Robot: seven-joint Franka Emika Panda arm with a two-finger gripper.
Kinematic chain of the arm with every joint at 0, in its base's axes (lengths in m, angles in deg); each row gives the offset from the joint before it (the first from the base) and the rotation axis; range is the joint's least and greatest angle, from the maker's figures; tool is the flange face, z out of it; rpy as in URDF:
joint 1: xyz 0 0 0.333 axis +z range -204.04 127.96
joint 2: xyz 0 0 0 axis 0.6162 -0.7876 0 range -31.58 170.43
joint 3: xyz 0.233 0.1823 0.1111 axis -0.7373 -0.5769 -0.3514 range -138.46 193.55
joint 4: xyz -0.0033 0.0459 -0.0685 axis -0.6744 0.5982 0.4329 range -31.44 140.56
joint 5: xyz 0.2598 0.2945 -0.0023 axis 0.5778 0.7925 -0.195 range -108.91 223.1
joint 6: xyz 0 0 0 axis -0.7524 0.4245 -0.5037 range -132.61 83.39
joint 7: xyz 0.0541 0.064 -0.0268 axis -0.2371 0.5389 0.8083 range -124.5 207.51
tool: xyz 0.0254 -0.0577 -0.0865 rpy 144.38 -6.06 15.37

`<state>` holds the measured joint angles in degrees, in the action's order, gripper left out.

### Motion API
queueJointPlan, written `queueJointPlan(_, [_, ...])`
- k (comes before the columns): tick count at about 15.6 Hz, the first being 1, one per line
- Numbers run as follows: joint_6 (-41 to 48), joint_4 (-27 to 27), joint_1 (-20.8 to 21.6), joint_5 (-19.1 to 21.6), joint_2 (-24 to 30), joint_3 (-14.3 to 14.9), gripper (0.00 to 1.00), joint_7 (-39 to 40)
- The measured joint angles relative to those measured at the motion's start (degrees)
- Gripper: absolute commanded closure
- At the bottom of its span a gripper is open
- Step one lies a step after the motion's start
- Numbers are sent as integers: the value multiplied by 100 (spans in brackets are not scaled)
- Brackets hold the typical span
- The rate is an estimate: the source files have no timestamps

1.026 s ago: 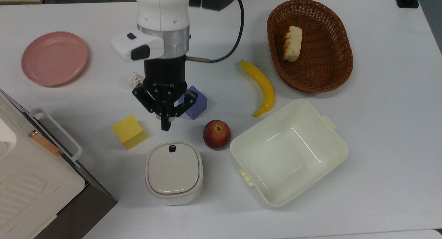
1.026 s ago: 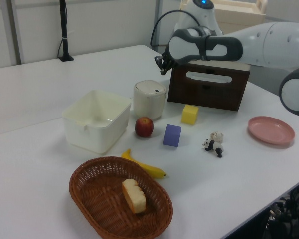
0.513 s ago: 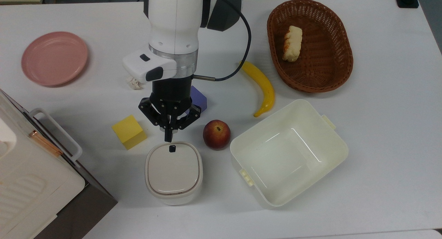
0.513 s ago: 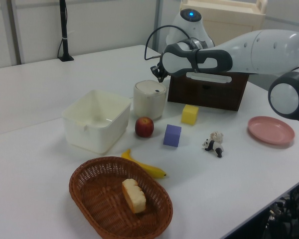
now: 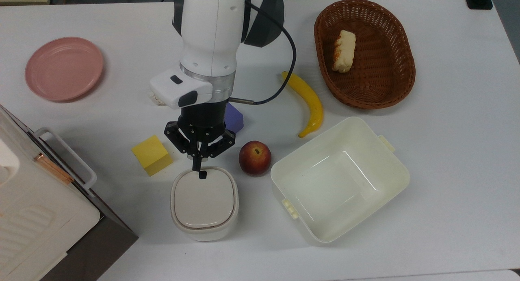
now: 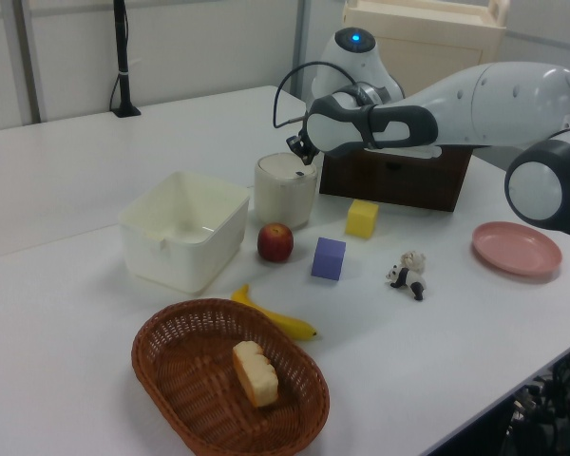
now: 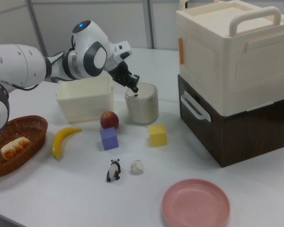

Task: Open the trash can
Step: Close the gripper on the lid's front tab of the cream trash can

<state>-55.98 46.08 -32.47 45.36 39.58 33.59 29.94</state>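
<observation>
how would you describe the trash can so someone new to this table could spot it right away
Start at the big white box with a handle stacked on a dark brown base. Beside it stands the trash can, under the gripper. Unlike the larger open cream tub past the apple, it is small, rounded-square and lidded, with a dark button.

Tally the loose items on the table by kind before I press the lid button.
Fruit: 2, apple, banana
Blocks: 2, yellow, purple
Containers: 3, trash can, tub, basket
Plate: 1
Bread: 1
Panda toy: 1
Crumpled wad: 1
Total: 11
</observation>
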Motion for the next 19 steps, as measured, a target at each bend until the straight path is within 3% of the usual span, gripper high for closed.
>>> queueJointPlan(19, [-280, -18, 77, -246, -195, 52, 96, 0])
